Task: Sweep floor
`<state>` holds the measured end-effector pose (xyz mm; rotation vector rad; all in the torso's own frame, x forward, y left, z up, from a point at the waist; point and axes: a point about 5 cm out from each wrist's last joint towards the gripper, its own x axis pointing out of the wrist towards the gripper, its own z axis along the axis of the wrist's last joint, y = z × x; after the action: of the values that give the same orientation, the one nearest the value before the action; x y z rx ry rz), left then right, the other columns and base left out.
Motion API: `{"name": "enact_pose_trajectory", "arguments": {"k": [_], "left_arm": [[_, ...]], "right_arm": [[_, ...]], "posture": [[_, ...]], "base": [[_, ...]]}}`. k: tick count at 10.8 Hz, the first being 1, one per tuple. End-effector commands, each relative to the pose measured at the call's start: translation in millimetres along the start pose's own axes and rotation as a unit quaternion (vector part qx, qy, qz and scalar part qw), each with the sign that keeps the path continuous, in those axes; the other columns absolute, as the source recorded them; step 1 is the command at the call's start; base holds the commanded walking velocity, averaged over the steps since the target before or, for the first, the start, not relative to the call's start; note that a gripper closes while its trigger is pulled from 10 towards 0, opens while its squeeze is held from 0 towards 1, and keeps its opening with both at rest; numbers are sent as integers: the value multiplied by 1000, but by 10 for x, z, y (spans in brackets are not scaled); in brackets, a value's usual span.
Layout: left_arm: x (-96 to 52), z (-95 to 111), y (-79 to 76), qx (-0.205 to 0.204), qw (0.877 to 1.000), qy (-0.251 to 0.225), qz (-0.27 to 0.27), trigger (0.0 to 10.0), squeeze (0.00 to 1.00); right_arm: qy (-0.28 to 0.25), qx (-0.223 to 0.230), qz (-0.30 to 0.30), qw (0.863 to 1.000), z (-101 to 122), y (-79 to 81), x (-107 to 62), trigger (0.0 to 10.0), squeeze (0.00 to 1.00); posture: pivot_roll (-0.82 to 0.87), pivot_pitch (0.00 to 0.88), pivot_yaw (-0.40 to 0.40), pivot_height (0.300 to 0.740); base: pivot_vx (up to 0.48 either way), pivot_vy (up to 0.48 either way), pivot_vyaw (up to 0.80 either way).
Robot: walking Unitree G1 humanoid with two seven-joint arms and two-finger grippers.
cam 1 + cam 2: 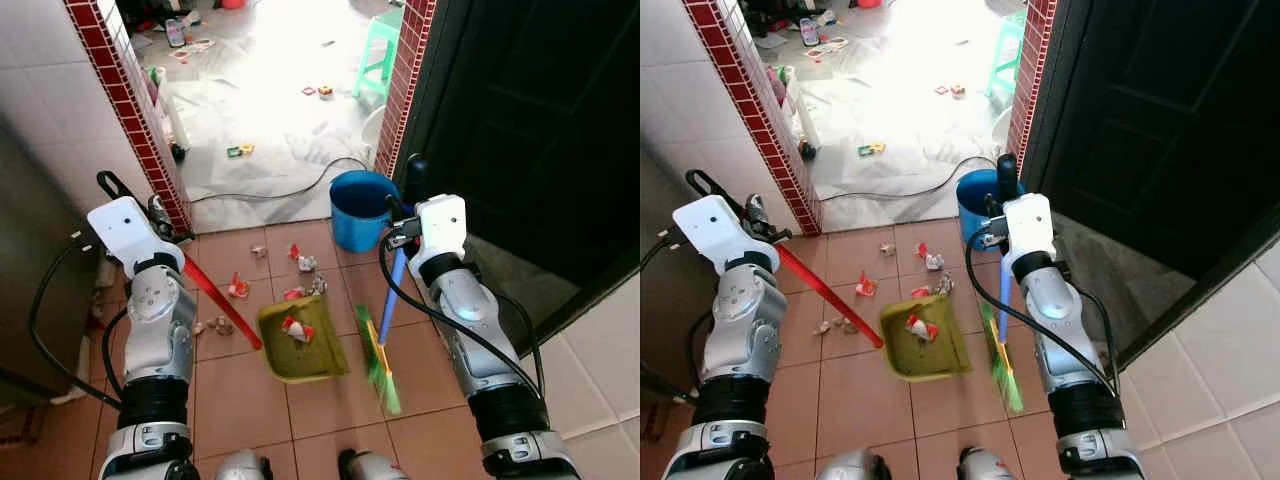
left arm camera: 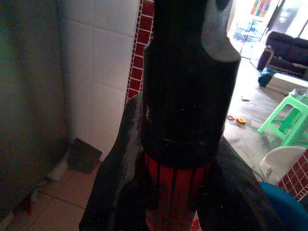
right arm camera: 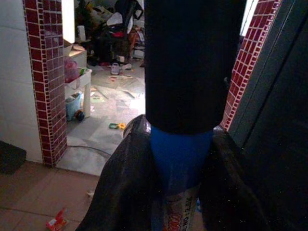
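A green dustpan (image 1: 300,345) rests on the terracotta tiles before my feet, with a red-and-white scrap (image 1: 295,328) lying in it. Its long red handle (image 1: 220,300) slants up to my left gripper (image 2: 180,192), which is shut on the handle's black grip. My right gripper (image 3: 175,183) is shut on the blue handle (image 1: 393,290) of a broom. The broom's green bristles (image 1: 380,365) touch the floor just right of the dustpan. Several bits of litter (image 1: 238,288) lie on the tiles beyond and left of the pan.
A blue bucket (image 1: 360,208) stands just behind the broom at the doorway. A dark door (image 1: 540,130) is on the right and red-tiled pillars (image 1: 130,110) frame the opening. Beyond lie a cable (image 1: 280,190), a green stool (image 1: 380,50) and more scattered litter.
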<state>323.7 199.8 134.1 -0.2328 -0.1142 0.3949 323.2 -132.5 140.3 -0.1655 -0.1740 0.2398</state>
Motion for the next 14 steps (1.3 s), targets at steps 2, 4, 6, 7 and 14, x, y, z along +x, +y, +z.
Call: {"name": "enact_pose_trajectory", "arguments": {"k": [2, 4, 6, 7, 14], "left_arm": [[64, 158, -45, -15, 1000, -23, -7, 10000, 0], [56, 113, -67, -28, 1000, 2, -9, 10000, 0], [45, 112, -79, -26, 1000, -1, -12, 10000, 0], [43, 111, -75, -27, 1000, 0, -11, 10000, 0], [36, 93, -86, -28, 999, 8, -14, 10000, 0]], "right_arm": [[-19, -1, -5, 1000, 65, 6, 21, 10000, 0], [-22, -1, -5, 1000, 73, 11, 21, 10000, 0], [-25, -8, -3, 1000, 78, -12, 12, 10000, 0], [-22, -7, -3, 1000, 71, -23, 7, 10000, 0], [-19, -10, -3, 1000, 65, -34, 10, 10000, 0]], "posture": [[-101, 0, 73, 740], [-100, 0, 69, 740], [-100, 0, 64, 740], [-102, 0, 62, 740], [-107, 0, 59, 740]], "base": [[0, 0, -800], [0, 0, -800], [0, 0, 0], [0, 0, 0], [0, 392, -708]]}}
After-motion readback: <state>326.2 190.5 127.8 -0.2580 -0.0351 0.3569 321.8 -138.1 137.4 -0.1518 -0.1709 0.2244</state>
